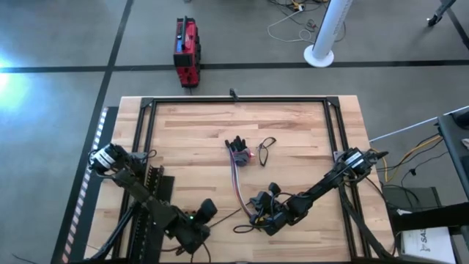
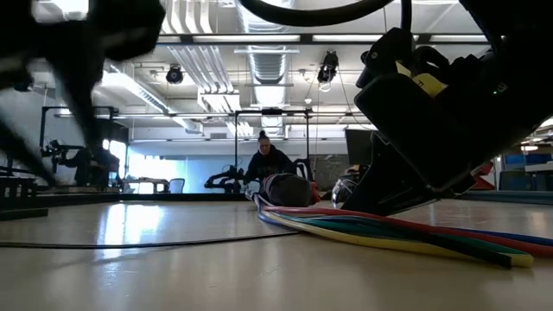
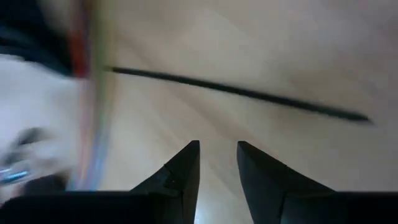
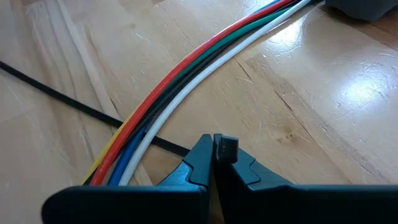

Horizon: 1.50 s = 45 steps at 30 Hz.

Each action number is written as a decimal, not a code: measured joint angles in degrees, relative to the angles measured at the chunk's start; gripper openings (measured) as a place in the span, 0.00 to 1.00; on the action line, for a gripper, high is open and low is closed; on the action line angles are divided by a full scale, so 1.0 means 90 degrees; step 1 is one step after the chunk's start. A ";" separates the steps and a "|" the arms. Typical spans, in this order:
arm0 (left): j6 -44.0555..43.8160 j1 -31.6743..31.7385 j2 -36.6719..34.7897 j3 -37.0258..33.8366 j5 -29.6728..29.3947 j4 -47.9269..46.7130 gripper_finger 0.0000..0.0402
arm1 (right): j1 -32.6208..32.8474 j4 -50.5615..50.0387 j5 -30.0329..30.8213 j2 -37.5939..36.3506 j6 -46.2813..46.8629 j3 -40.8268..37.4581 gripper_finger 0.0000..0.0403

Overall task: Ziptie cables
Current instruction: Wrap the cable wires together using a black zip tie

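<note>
Wooden table point(image 1: 190, 125) fills the overhead frame's middle; the cables point(image 1: 236, 176) run down its centre toward the lower edge. At lower centre the right gripper point(image 1: 258, 218), clenched but empty, sits beside their end. Its wrist camera shows the ziptie passing under them. Left gripper point(image 1: 207, 210) waits nearby, fingers point(image 3: 183, 171) slightly parted.

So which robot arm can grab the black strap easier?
Probably the left gripper: its fingers are open with the ziptie just ahead. The right gripper is shut beside the cables.
</note>
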 joint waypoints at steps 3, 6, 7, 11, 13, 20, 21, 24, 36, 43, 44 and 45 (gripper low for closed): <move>0.0378 0.0170 0.0128 -0.0263 0.0625 0.0122 0.24 | 0.0000 0.0002 -0.0009 0.0000 -0.0082 0.0000 0.00; 0.1127 0.0233 0.0161 -0.0444 0.0862 0.0410 0.26 | 0.0000 0.0005 -0.0016 0.0000 -0.0106 0.0000 0.00; 0.1494 0.0232 0.0196 -0.0497 0.0840 0.0525 0.26 | 0.0000 0.0005 -0.0018 0.0000 -0.0106 0.0000 0.00; 0.2616 0.0236 0.0215 -0.0682 0.0849 0.1406 0.29 | -0.0010 0.0007 -0.0023 0.0000 -0.0106 0.0000 0.00; 0.2892 0.0259 0.0224 -0.0794 0.0872 0.2027 0.29 | -0.0010 0.0005 -0.0023 0.0000 -0.0106 0.0000 0.00; 0.3621 0.0361 0.0233 -0.1220 0.1211 0.3350 0.28 | -0.0010 0.0007 -0.0031 0.0000 0.0016 0.0000 0.00; 0.3694 0.0368 0.0232 -0.1272 0.1218 0.3433 0.28 | -0.0010 0.0007 -0.0040 0.0000 0.0038 0.0000 0.00; 0.3839 0.0378 0.0230 -0.1342 0.1232 0.3473 0.28 | -0.0011 0.0012 -0.0047 0.0000 0.0064 0.0000 0.00; 0.3916 0.0114 0.0059 -0.1201 0.1231 0.2781 0.29 | -0.0012 0.0012 -0.0067 -0.0001 0.0029 0.0000 0.00; 0.4394 0.0247 0.0264 -0.1276 0.1468 0.3126 0.28 | -0.0049 0.0000 -0.0116 -0.0034 -0.0100 -0.0005 0.00; 0.4469 0.0280 0.0306 -0.1279 0.1509 0.3241 0.28 | -0.0051 0.0002 -0.0120 -0.0036 -0.0101 -0.0005 0.00; 0.4538 0.0327 0.0355 -0.1280 0.1548 0.3360 0.27 | -0.0051 0.0000 -0.0120 -0.0036 -0.0101 -0.0005 0.00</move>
